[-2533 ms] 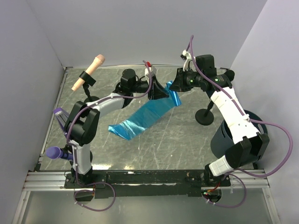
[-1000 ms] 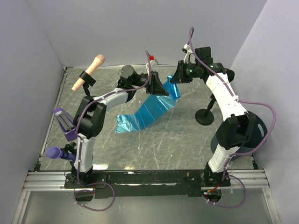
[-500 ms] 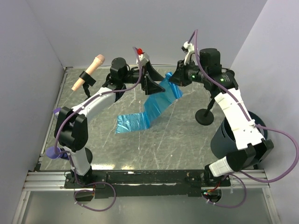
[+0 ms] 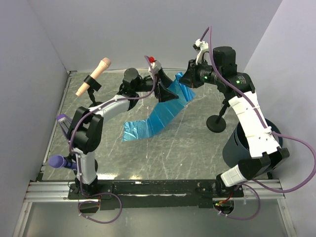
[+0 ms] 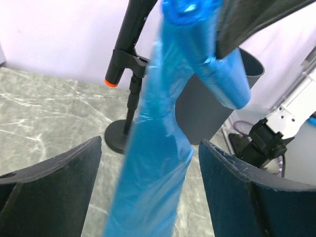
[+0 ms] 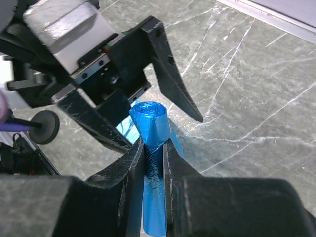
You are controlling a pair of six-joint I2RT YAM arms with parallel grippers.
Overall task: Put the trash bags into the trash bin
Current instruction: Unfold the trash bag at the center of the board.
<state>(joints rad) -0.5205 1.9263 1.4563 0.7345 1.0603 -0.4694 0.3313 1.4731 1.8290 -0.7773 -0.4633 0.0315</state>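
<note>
Trash bags (image 4: 158,117): thin, crinkly bright-blue plastic film, one long floppy strip w/ a tight roll at its top end. Top view: upper ctr of frame. The roll end is up in the air, the strip slants down-left, and the tail end lies crumpled on the grey marble-pattern tabletop (image 4: 187,153) near mid-frame.

R gripper (image 4: 186,83) reaches in from upper right and is clamped on the roll. R wrist view: both black fingers (image 6: 133,163) press the roll's sides at btm ctr, and the roll tip pokes up past the fingertips.

L gripper (image 4: 165,94) sits just left of it, jaws spread wide, gripping nothing. L wrist view: the strip (image 5: 158,163) hangs down the middle btwn the two fingers (image 5: 54,192). There is a clear gap on the left side and only a sliver on the right; can't tell if it touches there.

Trash bin (image 4: 234,147): dark navy round plastic bucket, lower right of top view, partly hidden by the R arm, well apart from the bags. In L wrist view the bin (image 5: 205,111) shows behind the strip, right of ctr.

Black round mic-stand base (image 4: 216,123) stands on the tabletop just upper left of the bin, btwn bin and bags. In L wrist view the base (image 5: 114,139) is left of the strip, its pole carrying an orange ring.
</note>
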